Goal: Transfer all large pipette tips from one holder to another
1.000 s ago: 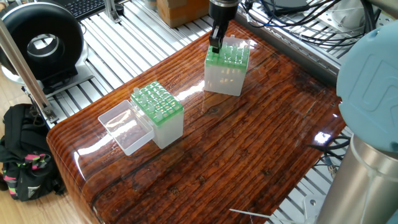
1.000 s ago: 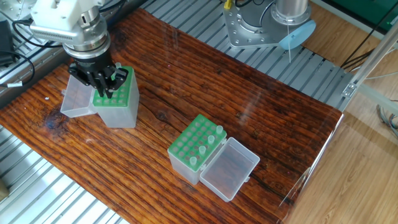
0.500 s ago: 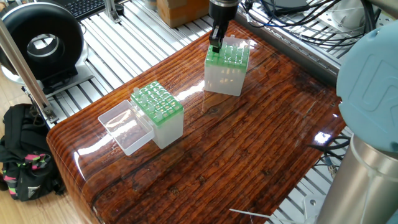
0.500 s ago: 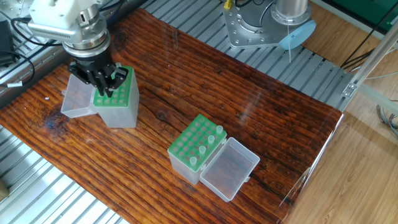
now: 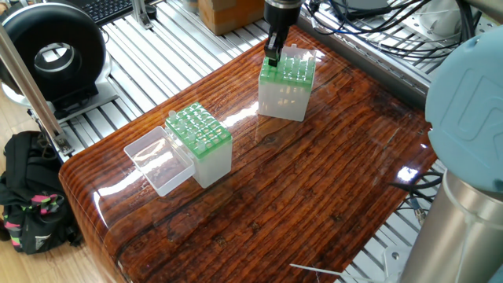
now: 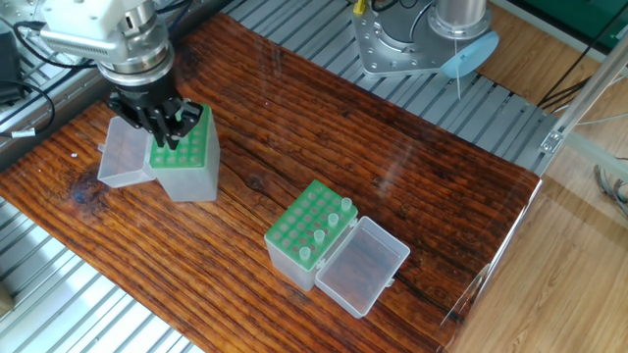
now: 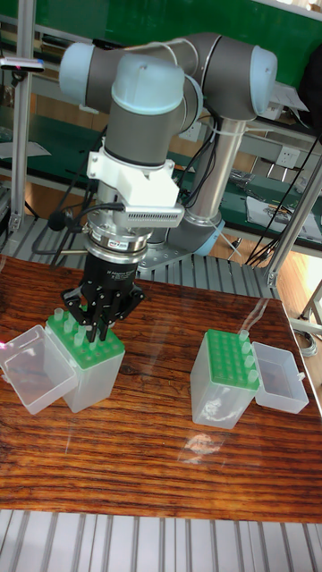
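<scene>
1. Gripper (image 6: 169, 130): black two-finger unit pointing straight down over the green grid of the holder below it. The fingers sit close together, but whether they pinch a tip cannot be told from any view.
2. Holder under gripper (image 6: 184, 162): clear box with a green grid top, at about 10 o'clock on the bench in the other fixed view. Its open lid (image 6: 123, 157) leans out at the holder's 9 o'clock. The tall fixed view shows whitish tips (image 7: 64, 318) standing along its lid-side edge; the count is unclear.
3. Second holder (image 6: 312, 235): near 5 o'clock of the first, well apart, its flat lid (image 6: 365, 265) open at its 4 o'clock. A few large pipette tips (image 6: 332, 220) stand in it.
4. Bench (image 6: 412, 176): dark wood-grain top carrying both holders.
5. Progress (judgement): transfer partway; tips remain in both holders, so which one receives them cannot be settled here.
6. Obscured: the gripper covers several holes of the first grid.
</scene>
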`<state>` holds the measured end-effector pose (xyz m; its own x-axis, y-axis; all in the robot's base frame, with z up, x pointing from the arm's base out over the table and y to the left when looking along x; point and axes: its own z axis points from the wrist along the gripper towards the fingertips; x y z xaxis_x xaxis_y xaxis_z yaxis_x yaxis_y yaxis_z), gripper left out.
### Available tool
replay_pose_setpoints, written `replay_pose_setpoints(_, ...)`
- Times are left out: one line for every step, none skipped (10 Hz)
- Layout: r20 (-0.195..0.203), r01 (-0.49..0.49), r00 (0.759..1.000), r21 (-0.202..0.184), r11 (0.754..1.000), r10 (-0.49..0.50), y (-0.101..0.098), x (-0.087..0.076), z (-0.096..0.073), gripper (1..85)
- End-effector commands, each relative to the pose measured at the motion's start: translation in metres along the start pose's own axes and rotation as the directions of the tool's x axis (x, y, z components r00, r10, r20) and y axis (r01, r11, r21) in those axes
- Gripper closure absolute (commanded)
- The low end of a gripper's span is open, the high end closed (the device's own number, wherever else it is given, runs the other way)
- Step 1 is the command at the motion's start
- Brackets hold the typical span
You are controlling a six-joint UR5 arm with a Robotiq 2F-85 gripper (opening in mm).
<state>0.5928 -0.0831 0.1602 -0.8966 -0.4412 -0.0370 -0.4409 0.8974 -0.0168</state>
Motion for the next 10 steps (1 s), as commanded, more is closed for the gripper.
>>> replay_pose_setpoints(0.005,-0.01,1.0,-0.01,1.0,0.01,0.006,-0.005,-0.015,84.7)
replay_pose_setpoints(0.005,-0.007,1.0,-0.011,1.0,0.007,0.005,-0.007,-0.02,84.7)
replay_pose_setpoints(0.004,-0.001,1.0,-0.013,1.0,0.001,0.003,-0.009,-0.026,84.7)
replay_pose_setpoints(0.003,0.004,1.0,-0.017,1.0,-0.004,0.0,-0.013,-0.034,84.7)
replay_pose_setpoints(0.002,0.002,1.0,-0.025,1.0,-0.002,0.001,-0.016,-0.041,84.7)
replay_pose_setpoints(-0.002,-0.001,1.0,-0.025,1.0,0.001,0.001,-0.02,-0.048,84.7)
replay_pose_setpoints(-0.005,-0.004,1.0,-0.022,1.0,0.004,0.001,-0.023,-0.056,84.7)
replay_pose_setpoints(-0.011,-0.009,1.0,-0.024,1.0,0.009,0.003,-0.025,-0.065,84.7)
replay_pose_setpoints(-0.015,-0.014,1.0,-0.033,0.999,0.013,0.006,-0.027,-0.074,84.7)
replay_pose_setpoints(-0.021,-0.017,1.0,-0.042,0.999,0.016,0.01,-0.027,-0.084,84.7)
